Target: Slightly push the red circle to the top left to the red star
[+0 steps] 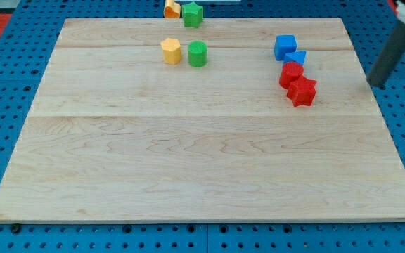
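The red star (302, 92) lay nearest, touching the red circle (290, 73) at its upper left. No claw existed; my tip (377, 85) stood well right. Judged: push remained.

Eight small blocks show in all, two of each colour. The reds are two, a red star (302, 92) and a rounder red block (290, 74); the blues are two, a blue cube (285, 47) and a smaller blue block (297, 58) whose shape I cannot make out; the greens are two, a green block (197, 53) on the board and a green block (193, 14) at the view's top. The yellow-orange ones are two, a yellow block (171, 50) and an orange block (171, 8), and there is one wooden board (188, 161) and one dark rod (389, 56).
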